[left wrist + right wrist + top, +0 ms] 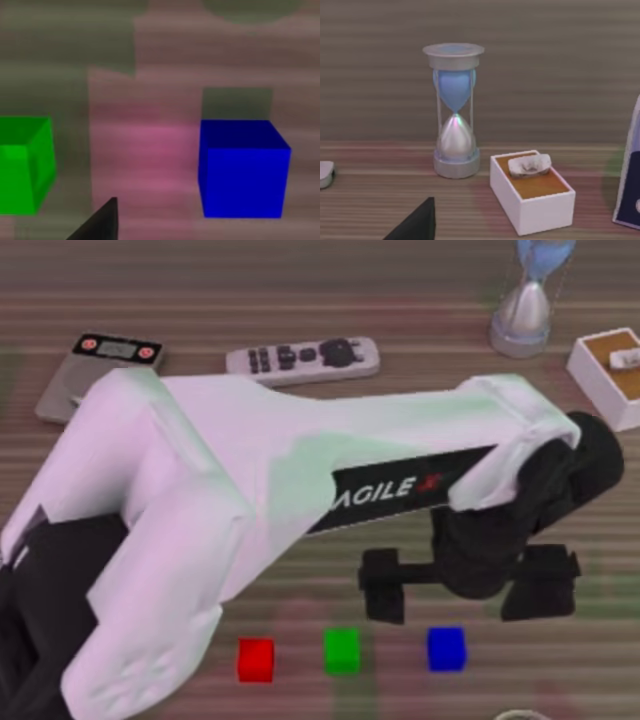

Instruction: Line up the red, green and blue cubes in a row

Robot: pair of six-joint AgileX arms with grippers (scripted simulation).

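Note:
The red cube (255, 659), green cube (342, 650) and blue cube (446, 649) sit in a left-to-right row near the table's front edge, evenly spaced. My left gripper (465, 585) hovers open just behind the blue cube, holding nothing. In the left wrist view the blue cube (242, 170) and green cube (22, 165) rest apart on the table, with one dark fingertip (102, 222) between them. My right gripper (462, 232) is out of the top view; one of its fingertips (422, 220) shows, with nothing held.
A grey remote (303, 359) and a small scale (100, 370) lie at the back. An hourglass (525, 310) and a white tissue box (610, 370) stand at the back right. The left arm's white body spans the table's middle.

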